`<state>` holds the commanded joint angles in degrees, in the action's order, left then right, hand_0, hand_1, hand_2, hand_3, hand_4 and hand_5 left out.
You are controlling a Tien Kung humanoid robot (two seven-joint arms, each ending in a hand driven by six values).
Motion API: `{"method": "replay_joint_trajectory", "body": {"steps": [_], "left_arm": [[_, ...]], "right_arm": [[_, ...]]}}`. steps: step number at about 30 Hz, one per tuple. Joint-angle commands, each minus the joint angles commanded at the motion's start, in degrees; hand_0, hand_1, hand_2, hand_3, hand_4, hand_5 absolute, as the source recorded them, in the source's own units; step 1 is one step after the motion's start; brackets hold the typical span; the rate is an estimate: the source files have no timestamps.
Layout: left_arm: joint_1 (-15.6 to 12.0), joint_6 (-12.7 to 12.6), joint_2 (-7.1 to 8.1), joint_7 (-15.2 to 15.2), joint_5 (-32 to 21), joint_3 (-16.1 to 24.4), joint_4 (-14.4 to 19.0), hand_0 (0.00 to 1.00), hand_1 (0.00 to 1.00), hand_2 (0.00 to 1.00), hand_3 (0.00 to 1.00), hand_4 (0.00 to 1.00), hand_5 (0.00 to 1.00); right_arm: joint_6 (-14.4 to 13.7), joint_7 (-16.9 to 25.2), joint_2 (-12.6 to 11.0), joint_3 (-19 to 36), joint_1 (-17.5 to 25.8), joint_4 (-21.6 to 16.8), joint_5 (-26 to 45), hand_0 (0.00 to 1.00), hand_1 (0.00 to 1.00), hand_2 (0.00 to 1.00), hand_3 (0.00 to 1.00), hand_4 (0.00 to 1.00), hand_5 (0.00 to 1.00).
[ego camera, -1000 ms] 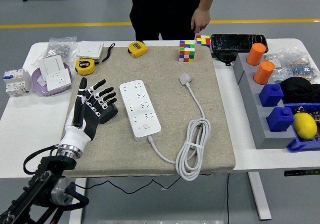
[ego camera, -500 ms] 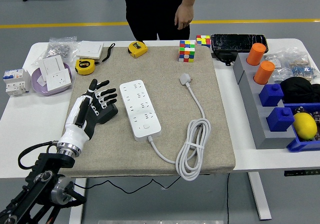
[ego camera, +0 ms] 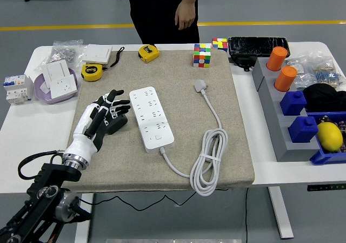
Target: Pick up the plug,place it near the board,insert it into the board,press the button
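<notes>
Partly cropped person (ego camera: 162, 10), left hand (ego camera: 105, 116) empty

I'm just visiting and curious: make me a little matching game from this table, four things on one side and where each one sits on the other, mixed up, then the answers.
Things:
1. plug
2. power strip
3. lemon
4. left hand

Places:
A. in the blue bin at the table's right edge
B. on the mat, just left of the power strip
C. lying on the mat right of the strip, below the colour cube
D. middle of the mat, its cable coiled toward the near edge

Pairs: 1-C, 2-D, 3-A, 4-B
</notes>
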<state>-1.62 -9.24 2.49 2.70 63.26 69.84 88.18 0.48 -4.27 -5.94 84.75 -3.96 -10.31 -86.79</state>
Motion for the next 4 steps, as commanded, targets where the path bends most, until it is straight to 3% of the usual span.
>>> {"method": "replay_joint_trajectory", "body": {"steps": [4], "left_arm": [[-0.07,0.04,0.07,-0.15,0.47,0.11,0.23,0.676,0.586,0.562,0.716,0.998,0.637]], "right_arm": [[-0.01,-0.04,0.11,0.1,0.05,0.0,0.04,0.882,0.752,0.741,0.769,0.998,0.84]]}}
